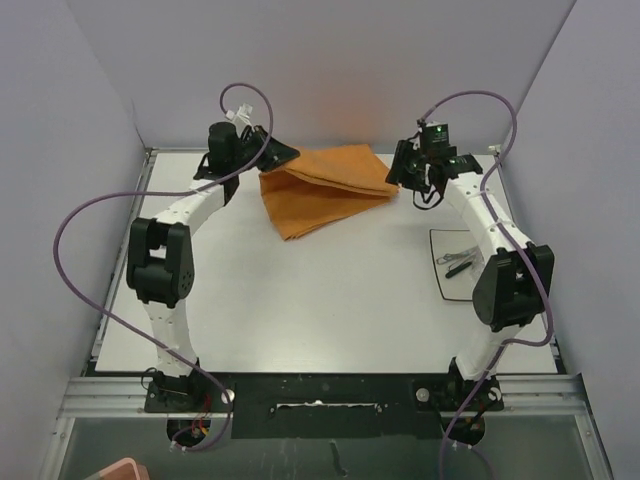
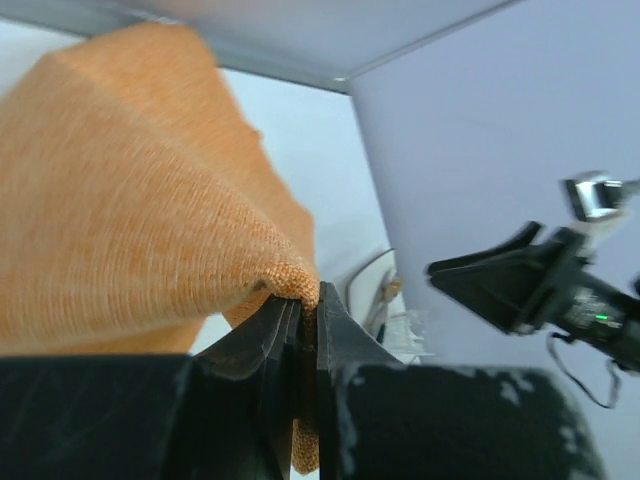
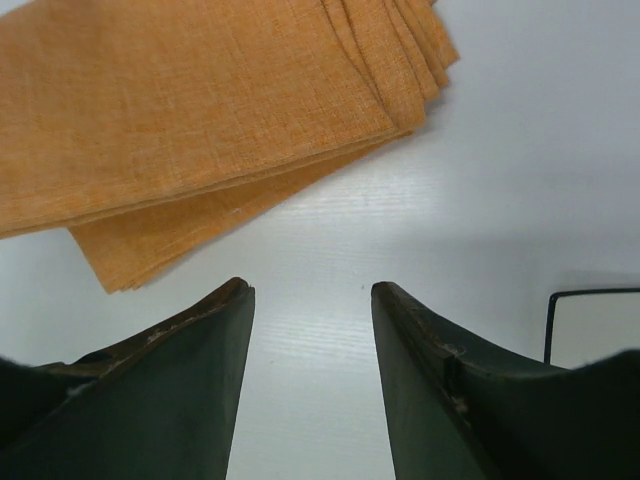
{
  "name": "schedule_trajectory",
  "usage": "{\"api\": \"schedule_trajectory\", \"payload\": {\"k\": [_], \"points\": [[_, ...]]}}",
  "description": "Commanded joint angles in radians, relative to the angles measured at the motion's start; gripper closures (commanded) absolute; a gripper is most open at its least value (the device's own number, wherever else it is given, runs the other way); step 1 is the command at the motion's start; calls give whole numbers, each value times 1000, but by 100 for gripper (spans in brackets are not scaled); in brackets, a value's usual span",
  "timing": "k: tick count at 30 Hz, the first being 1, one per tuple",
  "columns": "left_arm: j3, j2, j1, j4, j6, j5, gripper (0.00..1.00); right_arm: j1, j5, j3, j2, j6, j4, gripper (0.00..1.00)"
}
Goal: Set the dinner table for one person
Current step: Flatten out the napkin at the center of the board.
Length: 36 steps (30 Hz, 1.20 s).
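The dinner table (image 1: 330,300) is a wide white-grey top. A folded orange cloth (image 1: 325,185) lies at its far middle. My left gripper (image 1: 280,157) is shut on the cloth's left corner, and in the left wrist view the weave (image 2: 130,200) bunches up where the left gripper (image 2: 305,300) pinches it. My right gripper (image 1: 410,178) hovers just right of the cloth, jaws open and empty. In the right wrist view the right gripper (image 3: 310,290) stands over bare table (image 3: 520,150), with the cloth's layered edge (image 3: 200,110) ahead and to the left.
A small square white plate (image 1: 448,282) with cutlery (image 1: 458,258) on it sits at the table's right side, beside the right arm; its rim (image 3: 590,294) shows in the right wrist view. Grey walls close in the back and sides.
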Motion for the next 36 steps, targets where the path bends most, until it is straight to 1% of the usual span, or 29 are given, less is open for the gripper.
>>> {"api": "schedule_trajectory", "payload": {"k": [1,3,5,8,11,12,13,14,16,18,19,21,23,24,25,27,28,29,31,36], "points": [[65,-216,-17,-11,2,47,100,10,-57,-97,-64,38,-20,48],[37,-251,-23,-20,6,30,100,-2,-138,-153,-70,93,41,48],[5,-273,-33,-23,10,19,100,-8,-203,-207,-70,153,145,45],[-24,-298,-51,-54,42,-1,100,-15,-298,-277,-48,289,277,43],[-42,-311,-57,-58,52,-8,100,-13,-340,-352,-47,411,451,43],[-45,-313,-57,-60,54,-10,100,-12,-348,-364,-51,436,499,42],[-48,-316,-59,-63,56,-13,100,-6,-349,-352,-52,433,509,42],[-46,-317,-57,-64,59,-15,100,4,-351,-316,-44,400,484,41],[-42,-316,-58,-72,68,-18,100,43,-354,-191,-19,237,364,41],[-39,-311,-58,-73,72,-19,100,126,-294,-59,2,-10,207,40],[-39,-309,-59,-72,70,-20,100,190,-232,-10,6,-118,131,40],[-43,-305,-58,-60,65,-20,100,282,-87,36,19,-307,24,39],[-42,-300,-59,-53,62,-20,100,365,88,25,24,-455,-29,38],[-39,-296,-59,-53,63,-19,100,400,181,-9,17,-507,-20,38],[-35,-290,-59,-54,62,-18,100,431,306,-53,1,-560,21,38],[-32,-285,-59,-52,63,-16,100,462,418,-206,-57,-616,133,38],[-32,-284,-59,-54,66,-15,100,467,454,-274,-96,-629,195,36],[-33,-284,-58,-55,68,-15,100,461,471,-343,-131,-640,252,33],[-36,-284,-58,-59,73,-14,100,432,487,-427,-188,-646,315,30],[-44,-286,-57,-54,76,-18,100,343,494,-481,-204,-661,344,30]]}}
